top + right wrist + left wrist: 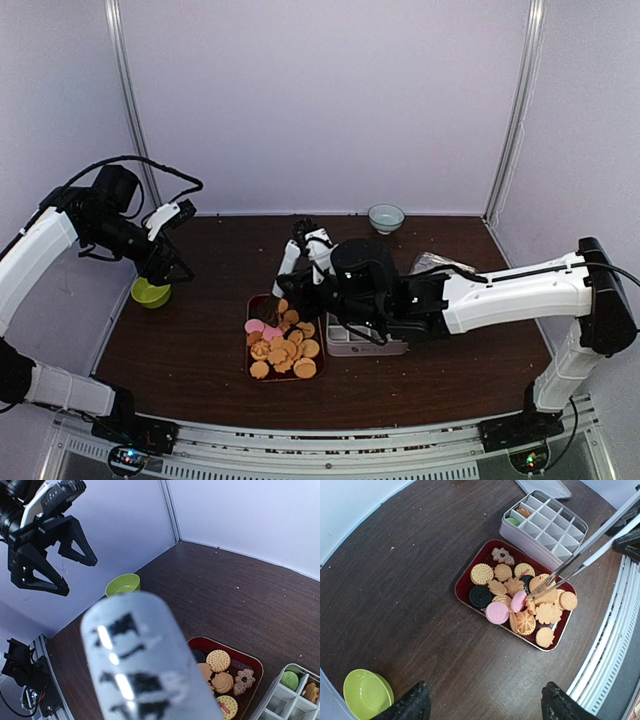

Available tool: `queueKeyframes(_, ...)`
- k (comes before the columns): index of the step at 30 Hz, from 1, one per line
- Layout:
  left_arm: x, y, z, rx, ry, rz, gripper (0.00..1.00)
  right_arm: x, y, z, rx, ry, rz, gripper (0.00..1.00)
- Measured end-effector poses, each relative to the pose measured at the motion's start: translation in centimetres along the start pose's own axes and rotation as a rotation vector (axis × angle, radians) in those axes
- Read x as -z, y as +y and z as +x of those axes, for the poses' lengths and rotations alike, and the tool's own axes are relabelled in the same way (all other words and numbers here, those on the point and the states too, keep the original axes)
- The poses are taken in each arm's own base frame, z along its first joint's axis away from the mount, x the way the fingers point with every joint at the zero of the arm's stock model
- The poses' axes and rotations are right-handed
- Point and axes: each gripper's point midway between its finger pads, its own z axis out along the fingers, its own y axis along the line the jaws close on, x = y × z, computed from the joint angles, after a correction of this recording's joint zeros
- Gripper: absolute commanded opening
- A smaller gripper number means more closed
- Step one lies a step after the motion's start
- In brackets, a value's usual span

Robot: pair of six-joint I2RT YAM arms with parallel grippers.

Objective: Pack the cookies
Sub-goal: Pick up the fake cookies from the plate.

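Item: small round and flower-shaped cookies (520, 600), mostly golden-orange, a few pink or dark. They are heaped in a dark red rectangular tray (481, 559) at frame centre.
Right gripper (300, 288): apparently clenched on long metal tongs (580, 550), whose tips rest among the cookies.
Left gripper (485, 705): released and empty, at frame left over a lime-green bowl (367, 694).
White compartmented plastic box (545, 522): just beside the tray.

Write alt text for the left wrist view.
At centre, metal tongs reach in from the right, tips among the cookies on a red tray. Behind it, a white divided box holds a green and an orange cookie in two end cells. The left gripper, open, frames the bottom edge beside a lime bowl.
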Motion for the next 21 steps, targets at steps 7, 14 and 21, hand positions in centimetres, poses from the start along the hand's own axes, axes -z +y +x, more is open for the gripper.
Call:
queueKeyframes(7,0.0,-0.1,0.2,0.004,0.006,0.004,0.79,-1.4,2.0,3.1,0.064,0.074,-0.017,0.31)
queueKeyframes(14,0.0,-0.1,0.2,0.004,0.007,0.004,0.79,-1.3,2.3,3.9,0.109,0.093,0.005,0.36)
queueKeyframes(21,0.0,-0.1,0.2,0.004,0.007,0.004,0.79,-1.1,1.3,4.0,0.146,0.092,0.067,0.4)
